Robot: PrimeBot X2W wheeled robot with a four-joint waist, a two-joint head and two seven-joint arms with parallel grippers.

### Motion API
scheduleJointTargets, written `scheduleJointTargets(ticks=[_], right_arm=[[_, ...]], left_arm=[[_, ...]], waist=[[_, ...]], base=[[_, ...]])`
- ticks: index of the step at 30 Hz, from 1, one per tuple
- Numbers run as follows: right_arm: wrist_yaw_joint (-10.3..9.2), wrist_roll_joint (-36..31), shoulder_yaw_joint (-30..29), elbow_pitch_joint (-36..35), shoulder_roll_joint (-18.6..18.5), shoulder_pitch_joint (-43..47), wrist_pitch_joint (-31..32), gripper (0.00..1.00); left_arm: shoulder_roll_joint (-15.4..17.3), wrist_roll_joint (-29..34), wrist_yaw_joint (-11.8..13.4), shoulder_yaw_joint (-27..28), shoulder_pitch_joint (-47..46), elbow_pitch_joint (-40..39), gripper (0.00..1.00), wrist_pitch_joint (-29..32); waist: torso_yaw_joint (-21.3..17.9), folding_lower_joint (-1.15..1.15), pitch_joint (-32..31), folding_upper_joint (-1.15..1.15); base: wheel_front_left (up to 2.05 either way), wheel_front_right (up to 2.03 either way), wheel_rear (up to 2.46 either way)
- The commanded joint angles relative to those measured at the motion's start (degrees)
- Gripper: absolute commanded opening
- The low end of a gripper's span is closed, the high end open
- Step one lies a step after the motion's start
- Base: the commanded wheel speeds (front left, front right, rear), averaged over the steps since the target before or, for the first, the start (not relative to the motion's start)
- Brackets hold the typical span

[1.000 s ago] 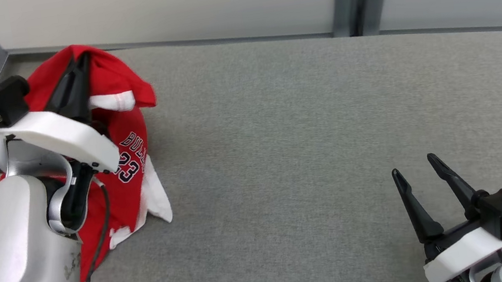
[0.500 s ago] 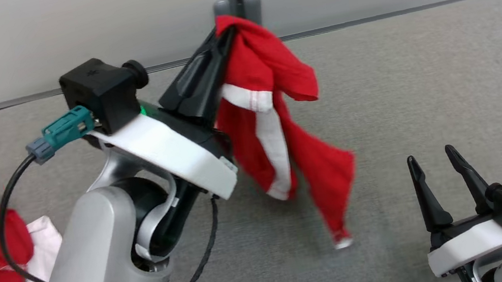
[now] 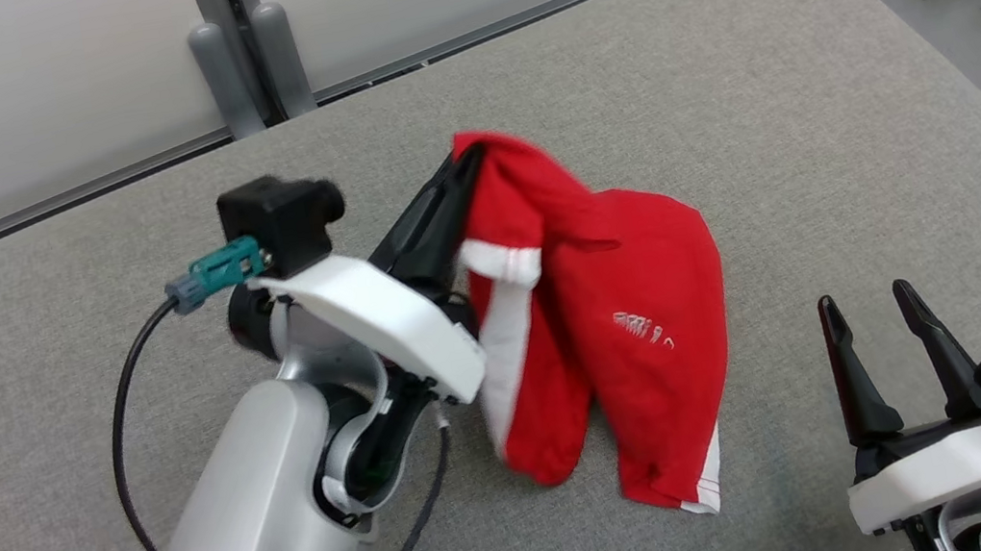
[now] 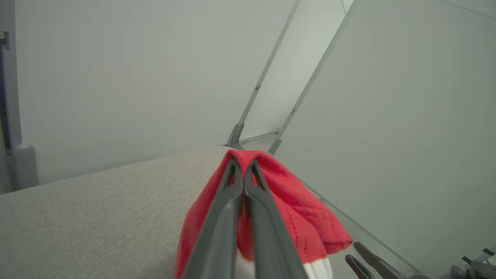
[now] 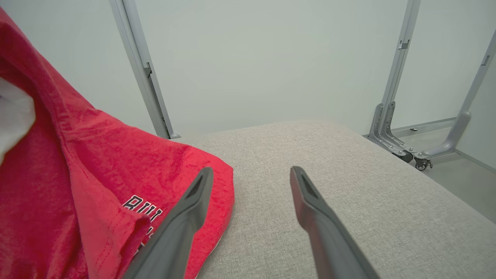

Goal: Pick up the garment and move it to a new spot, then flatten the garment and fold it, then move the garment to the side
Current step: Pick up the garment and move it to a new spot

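L claw [image 3: 470, 152] pinches garment [image 3: 643, 321] by its top edge; cloth trails from there toward R claw [image 3: 864, 299], which is spread, near the low hem.

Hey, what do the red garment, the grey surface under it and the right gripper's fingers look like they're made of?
The red garment: soft matte knit, probably cotton jersey; it drapes, creases and shows stitched hems.
The grey surface: matte woven upholstery cloth, going by its fine speckled weave and rounded edge.
The right gripper fingers: dark, smooth, slightly glossy, probably hard plastic, possibly coated metal.
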Motion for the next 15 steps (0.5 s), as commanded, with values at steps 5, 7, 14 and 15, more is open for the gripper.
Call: scheduleJointTargets(ticks=[5, 7, 14, 15], right_arm=[[0.01, 0.33, -0.78, -0.18, -0.20, 1.10, -0.02, 1.00], [0.01, 0.26, -1.00, 0.00, -0.19, 1.42, -0.02, 1.00], [0.01, -1.28, -0.78, 0.08, -0.23, 1.31, -0.02, 1.00], [0.01, -1.64, -0.80, 0.06, -0.22, 1.28, -0.02, 1.00]], left_arm=[[4.10, 1.58, 0.29, 2.73, 2.66, 12.63, 0.00, -4.33], [4.92, 1.97, -0.03, 3.08, 3.54, 17.61, 0.00, -5.96], [4.92, 1.88, -2.78, 3.70, 4.98, 28.01, 1.00, -15.90], [4.90, 2.11, -3.08, 3.62, 5.17, 28.70, 1.00, -17.68]], waist=[[-0.35, 0.00, 0.76, 0.00], [0.34, 0.00, 0.48, 0.00], [3.63, 0.00, -0.67, 0.00], [4.14, 0.00, -0.99, 0.00]], base=[[0.00, 0.00, 0.00], [0.00, 0.00, 0.00], [0.00, 0.00, 0.00], [0.00, 0.00, 0.00]])
